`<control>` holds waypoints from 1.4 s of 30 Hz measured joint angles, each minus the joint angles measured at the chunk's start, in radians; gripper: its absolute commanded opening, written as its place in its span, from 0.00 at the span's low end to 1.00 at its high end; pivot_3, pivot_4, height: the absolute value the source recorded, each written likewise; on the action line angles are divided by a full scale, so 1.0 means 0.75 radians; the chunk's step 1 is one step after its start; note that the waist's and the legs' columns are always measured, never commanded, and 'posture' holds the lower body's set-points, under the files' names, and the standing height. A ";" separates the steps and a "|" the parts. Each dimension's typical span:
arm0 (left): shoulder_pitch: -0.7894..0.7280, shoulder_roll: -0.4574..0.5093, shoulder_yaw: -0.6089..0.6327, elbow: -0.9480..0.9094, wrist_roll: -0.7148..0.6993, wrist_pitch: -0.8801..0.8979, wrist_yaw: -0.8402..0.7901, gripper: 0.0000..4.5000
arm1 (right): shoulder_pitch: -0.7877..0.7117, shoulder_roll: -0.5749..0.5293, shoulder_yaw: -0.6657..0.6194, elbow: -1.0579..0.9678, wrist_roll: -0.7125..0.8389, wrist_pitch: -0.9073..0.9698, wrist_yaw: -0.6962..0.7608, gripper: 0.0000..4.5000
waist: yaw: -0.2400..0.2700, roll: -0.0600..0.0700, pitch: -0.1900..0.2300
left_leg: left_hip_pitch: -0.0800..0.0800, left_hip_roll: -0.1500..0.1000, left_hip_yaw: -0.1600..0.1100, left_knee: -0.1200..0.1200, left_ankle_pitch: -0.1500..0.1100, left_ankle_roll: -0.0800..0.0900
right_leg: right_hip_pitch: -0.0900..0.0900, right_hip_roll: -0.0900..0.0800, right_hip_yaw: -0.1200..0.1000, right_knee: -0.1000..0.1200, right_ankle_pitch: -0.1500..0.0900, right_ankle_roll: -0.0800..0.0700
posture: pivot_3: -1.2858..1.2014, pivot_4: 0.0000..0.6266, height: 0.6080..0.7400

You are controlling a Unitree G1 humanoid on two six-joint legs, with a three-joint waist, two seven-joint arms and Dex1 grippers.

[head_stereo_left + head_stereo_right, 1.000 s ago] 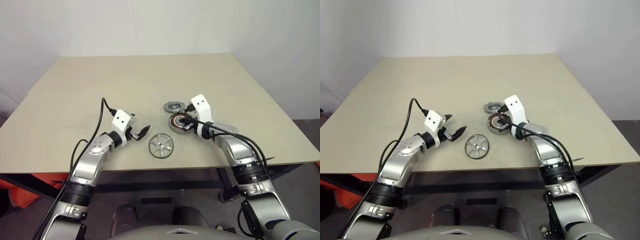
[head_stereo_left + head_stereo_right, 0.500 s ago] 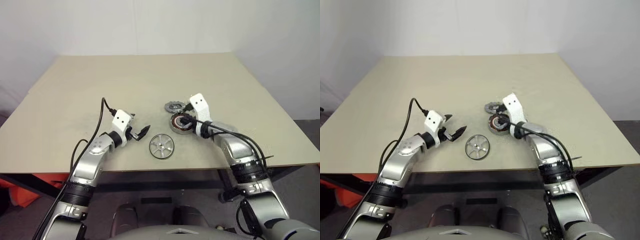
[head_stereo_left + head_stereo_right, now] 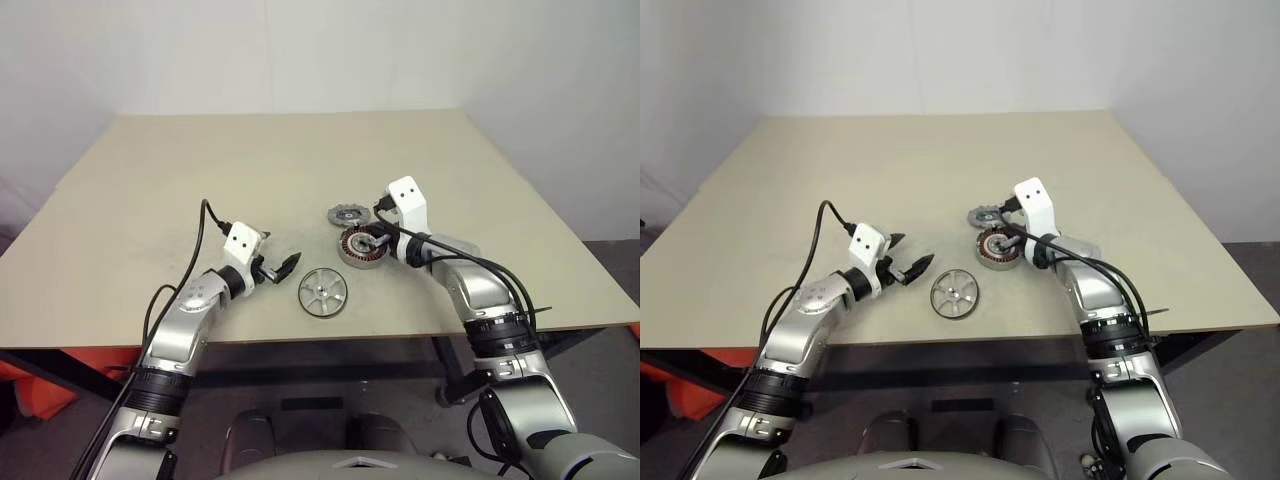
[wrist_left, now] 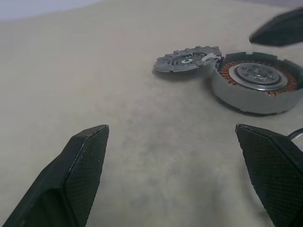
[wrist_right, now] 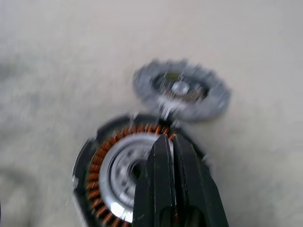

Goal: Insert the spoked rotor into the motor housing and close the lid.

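- Right end effector (image 3: 376, 236): fingers (image 5: 173, 179) pressed together, nothing between them; poised over the motor housing (image 3: 361, 247), tips above its silver centre. Contact with the housing cannot be confirmed.
- Left end effector (image 3: 278, 267): fingers (image 4: 80, 170) spread wide, empty, held well above the surface (image 3: 200, 180) and pointed toward the middle, where the parts lie.
- Motor housing: flat on the surface near the front edge, right of centre — copper windings visible around the silver centre, grey outer wall. Cavity open, no cover fitted.
- Lid (image 3: 348, 214): grey, notched edge, lying just behind the housing on the far side. In the left wrist view it appears slightly tilted, its near edge against or overlapping the housing rim (image 4: 215, 64); exact contact cannot be told.
- Spoked rotor (image 3: 323, 292): flat on the surface, nearer the front edge than the housing, to the housing's left and clear of it. It sits between the two end effectors, just beside the left fingertips — not touched by either.
- Surface: beige top, otherwise bare around the three parts; a faint darker scuffed patch lies in front of the left end effector.
- Cable (image 3: 205, 225): black lead arcs from the left wrist back along the forearm.
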 measured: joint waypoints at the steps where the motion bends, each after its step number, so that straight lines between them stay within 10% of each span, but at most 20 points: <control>1: 0.003 -0.009 0.005 -0.004 -0.019 0.040 0.001 1.00 | -0.005 0.000 -0.005 -0.011 0.001 0.002 0.000 0.03 | 0.000 0.000 0.000 | 0.000 0.000 0.000 -0.003 0.000 0.000 | -0.001 0.000 0.000 0.000 0.000 0.000 | 0.52 0.00 1.00; 18: 0.066 0.083 0.199 -0.238 -0.481 0.824 -0.031 1.00 | -0.010 0.000 -0.011 -0.075 0.007 0.030 -0.024 0.03 | 0.000 0.000 0.000 | 0.003 -0.001 0.002 -0.016 0.002 -0.003 | -0.003 0.000 0.001 -0.001 -0.001 -0.003 | 0.52 0.00 1.00; 42: -0.008 -0.088 0.252 -0.122 -0.733 1.081 -0.016 1.00 | -0.009 -0.020 -0.011 -0.088 0.007 0.032 -0.028 0.03 | 0.015 0.001 0.000 | 0.004 -0.003 0.001 -0.016 0.003 -0.005 | -0.001 0.000 0.000 -0.001 -0.002 -0.002 | 0.52 0.00 1.00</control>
